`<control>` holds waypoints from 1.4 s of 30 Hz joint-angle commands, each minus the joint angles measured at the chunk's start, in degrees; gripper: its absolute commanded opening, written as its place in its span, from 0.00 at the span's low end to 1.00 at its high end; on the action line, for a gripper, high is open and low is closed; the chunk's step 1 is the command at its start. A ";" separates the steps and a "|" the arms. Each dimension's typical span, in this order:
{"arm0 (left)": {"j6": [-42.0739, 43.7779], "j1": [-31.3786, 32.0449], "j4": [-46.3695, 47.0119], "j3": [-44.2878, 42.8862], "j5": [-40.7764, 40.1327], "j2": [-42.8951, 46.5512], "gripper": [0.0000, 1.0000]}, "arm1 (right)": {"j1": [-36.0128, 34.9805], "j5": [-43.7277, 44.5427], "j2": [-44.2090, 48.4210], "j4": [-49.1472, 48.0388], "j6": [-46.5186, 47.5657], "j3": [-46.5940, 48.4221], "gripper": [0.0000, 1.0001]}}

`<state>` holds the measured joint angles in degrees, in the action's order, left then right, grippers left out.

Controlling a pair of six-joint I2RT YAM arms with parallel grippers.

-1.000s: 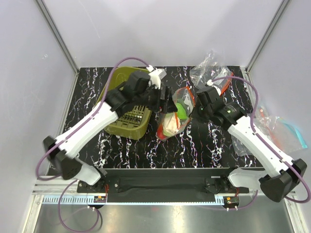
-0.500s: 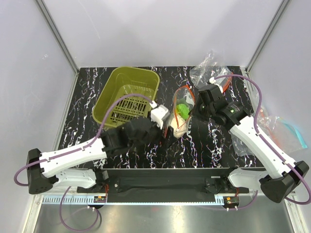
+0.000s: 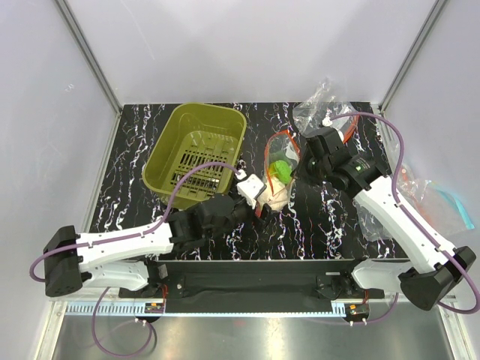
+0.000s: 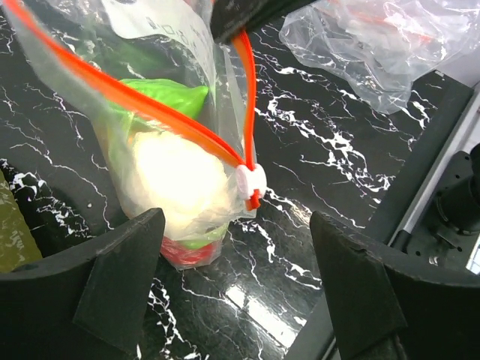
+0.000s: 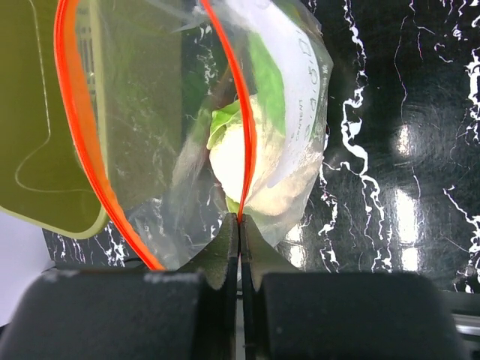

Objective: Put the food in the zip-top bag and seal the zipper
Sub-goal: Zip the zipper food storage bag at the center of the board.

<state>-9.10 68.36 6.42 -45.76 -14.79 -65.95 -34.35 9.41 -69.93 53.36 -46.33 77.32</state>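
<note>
Black marbled tabletop (image 3: 127,187), white walls around. I see my right gripper (image 5: 239,225) pinching the zipper (image 5: 82,127), holding the zip-top bag (image 3: 279,176) near the tabletop's middle. Inside are the cauliflower (image 4: 176,176), green leafy pieces (image 4: 169,94) and tomato (image 4: 184,253). My left gripper (image 4: 236,289), fingers spread wide, is just short of the zipper's slider, holding nothing.

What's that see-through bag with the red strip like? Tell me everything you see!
The bag is clear, crinkly plastic with a white printed label and a red zipper carrying a white slider. Its mouth gapes open, the two red strips bowed apart. Inside are a white cauliflower, green leaves and something red at the bottom. The right gripper is shut on the zipper, holding the bag up. Its bottom seems to rest on the table, beside the basket.
</note>
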 commanded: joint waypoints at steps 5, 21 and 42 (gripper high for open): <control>1.46 0.29 14.76 3.30 -4.10 -1.90 0.80 | 0.07 0.08 -1.96 1.92 -0.61 5.47 0.00; 1.11 0.37 21.70 1.54 -9.91 -12.00 0.56 | -0.02 -0.18 -1.35 1.22 -1.40 5.21 0.00; -1.09 -14.83 30.78 11.31 32.16 -0.67 0.00 | -0.02 -7.45 8.67 2.46 23.18 1.17 0.48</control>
<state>-9.04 55.09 32.84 -33.08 2.39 -68.90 -34.39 5.82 -63.90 58.28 -34.24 79.09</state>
